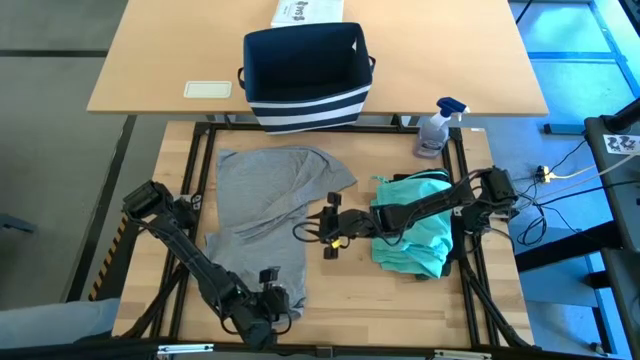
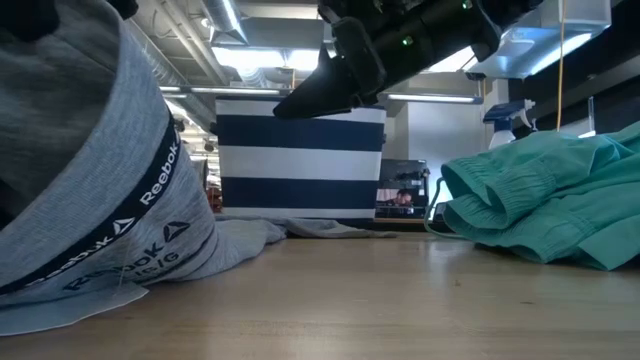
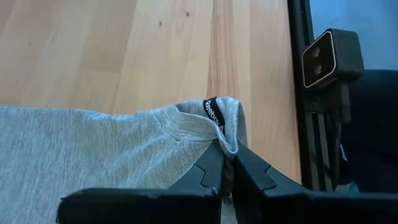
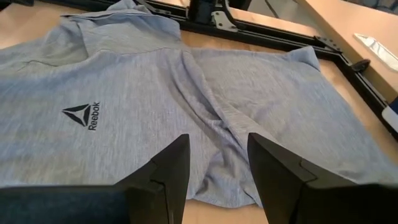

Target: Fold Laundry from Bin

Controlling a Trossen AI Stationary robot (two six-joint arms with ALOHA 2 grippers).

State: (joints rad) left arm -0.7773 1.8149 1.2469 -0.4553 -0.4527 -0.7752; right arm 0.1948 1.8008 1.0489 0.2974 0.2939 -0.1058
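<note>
The left claw [image 1: 272, 305] sits near the tabletop's [image 1: 400, 300] front edge, pinched tight on the collar of the grey T-shirt [image 1: 265, 205], which spreads across the tabletop's left half up toward the back edge. At mid-tabletop the right claw [image 1: 330, 228] hovers just beside the shirt's right edge, its fingers [image 4: 171, 165] partly apart and holding nothing. A teal piece [image 1: 415, 235] lies crumpled toward the right edge. The bin [image 1: 305, 75] stands beyond the back edge.
</note>
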